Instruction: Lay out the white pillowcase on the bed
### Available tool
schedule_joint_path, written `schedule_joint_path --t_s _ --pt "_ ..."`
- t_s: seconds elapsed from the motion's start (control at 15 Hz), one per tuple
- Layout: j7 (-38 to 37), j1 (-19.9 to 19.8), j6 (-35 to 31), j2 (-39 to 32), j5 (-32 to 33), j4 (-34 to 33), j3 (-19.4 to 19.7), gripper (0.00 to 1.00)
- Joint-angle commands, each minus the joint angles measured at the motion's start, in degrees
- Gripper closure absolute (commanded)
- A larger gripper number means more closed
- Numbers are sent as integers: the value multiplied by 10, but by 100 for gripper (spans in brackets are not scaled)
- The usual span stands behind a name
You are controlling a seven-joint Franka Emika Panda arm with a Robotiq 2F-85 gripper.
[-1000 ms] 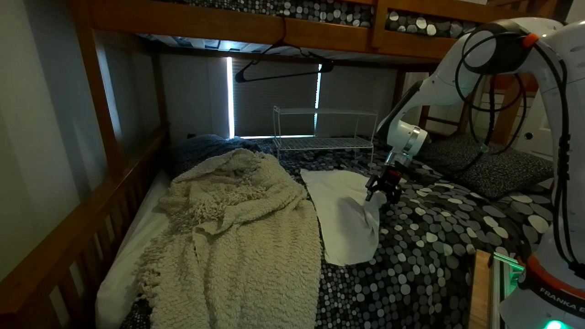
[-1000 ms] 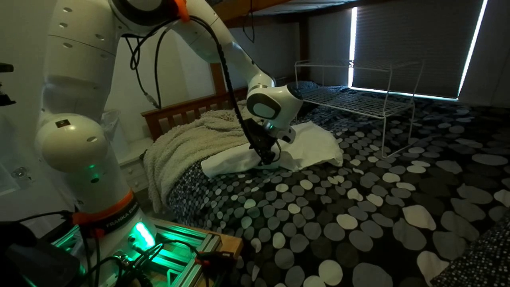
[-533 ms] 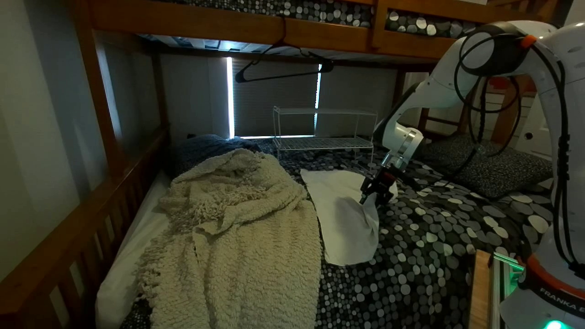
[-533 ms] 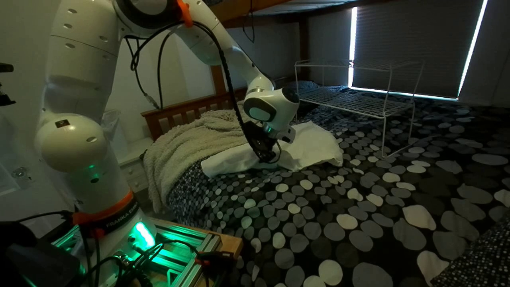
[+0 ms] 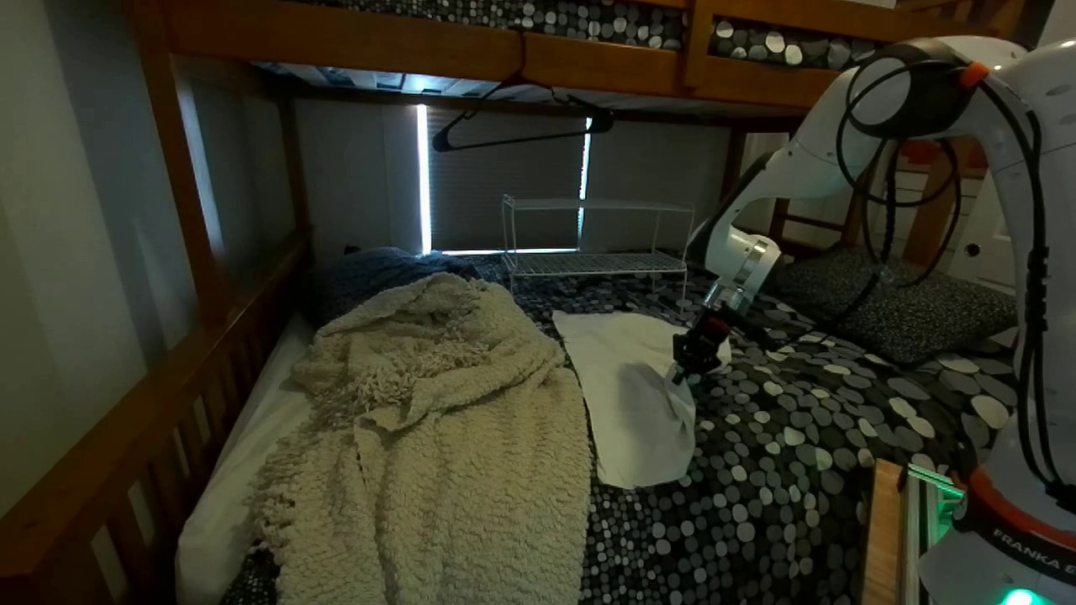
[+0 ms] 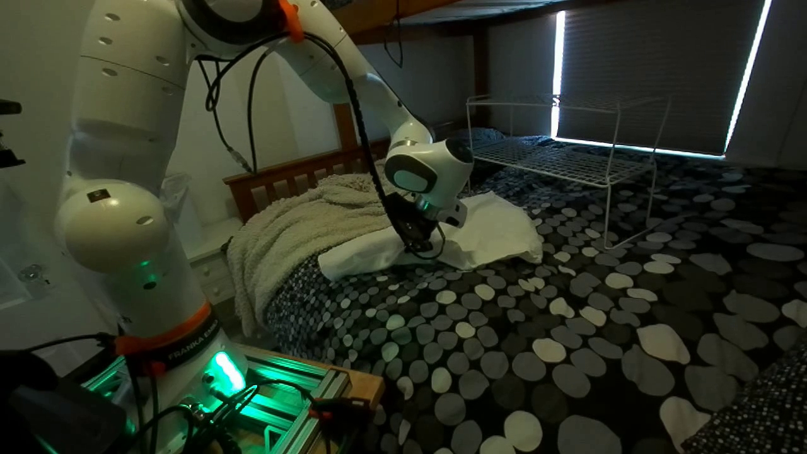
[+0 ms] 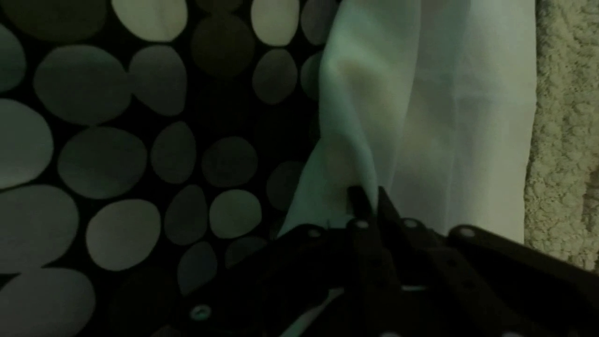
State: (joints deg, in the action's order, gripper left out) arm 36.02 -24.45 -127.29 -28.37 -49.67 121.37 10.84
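Note:
The white pillowcase (image 5: 626,420) lies on the dark pebble-patterned bed (image 5: 790,470), beside the knit blanket. In the wrist view the pillowcase (image 7: 491,140) runs lengthwise with a raised fold along its middle. My gripper (image 7: 369,194) is shut on that fold, which passes between the two fingertips. In an exterior view the gripper (image 5: 677,378) points down at the right part of the cloth, low over the mattress. From another angle the pillowcase (image 6: 498,230) looks rumpled, and the arm hides its middle; the fingertips are hard to make out there.
A cream knitted blanket (image 5: 471,470) borders the pillowcase. Behind stands a white wire rack (image 5: 597,269); a black hanger (image 5: 521,143) dangles from the upper bunk rail (image 5: 420,42). A grey pillow (image 5: 899,302) lies on the arm's side of the bed.
The gripper has shifted slightly across the cloth toward the blanket and tilted. Its fingers, spread one second ago, have come together on a fold of the pillowcase.

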Motion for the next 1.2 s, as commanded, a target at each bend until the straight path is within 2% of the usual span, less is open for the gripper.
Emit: schedule_joint_path --t_s 0.0,0.27,0.53,0.73,0.8,1.13 --pt "-21 8 8 24 41 16 9 100" --pt "-140 26 28 49 154 -8 26 99" --pt "-253 40 82 69 231 -53 18 99" --pt "-310 52 116 72 244 -96 9 99" --pt "-275 42 96 70 228 -79 7 97" --pt "-299 50 106 70 233 -98 6 97"
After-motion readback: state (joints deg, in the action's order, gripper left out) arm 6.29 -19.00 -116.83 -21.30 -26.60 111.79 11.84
